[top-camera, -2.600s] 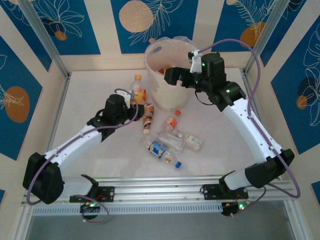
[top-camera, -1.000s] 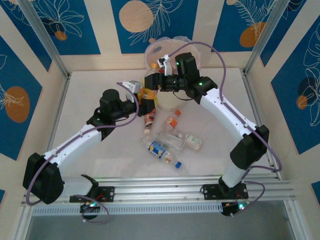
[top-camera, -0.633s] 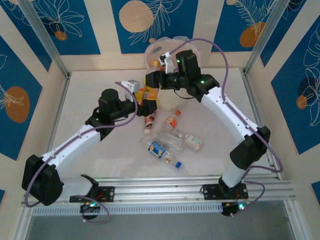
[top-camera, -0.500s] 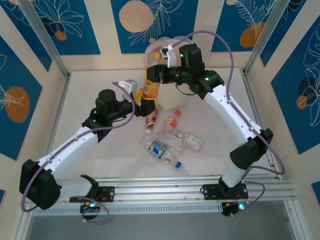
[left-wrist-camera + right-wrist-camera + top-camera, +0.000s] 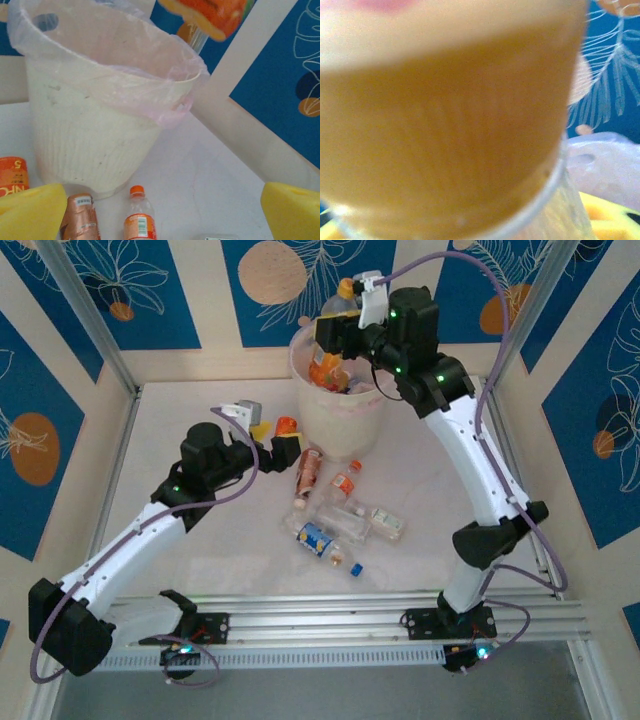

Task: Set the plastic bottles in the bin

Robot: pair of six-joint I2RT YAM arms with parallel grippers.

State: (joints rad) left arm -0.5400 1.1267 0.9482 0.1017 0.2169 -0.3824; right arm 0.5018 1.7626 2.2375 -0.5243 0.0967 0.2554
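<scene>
The right claw (image 5: 338, 332) pinches an orange-labelled bottle (image 5: 326, 368), cap uppermost, over the bin (image 5: 340, 435) at the upper centre of the top view. This looks like the drop step. The next move calls for a release squarely above the mouth. The left claw (image 5: 274, 436) stands spread and empty, left of the bin. The bin is a faintly ribbed cream bucket with a filmy pink liner (image 5: 165, 107). Other bottles (image 5: 335, 525), smooth and clear, lie mid-frame on the table (image 5: 180, 420).
</scene>
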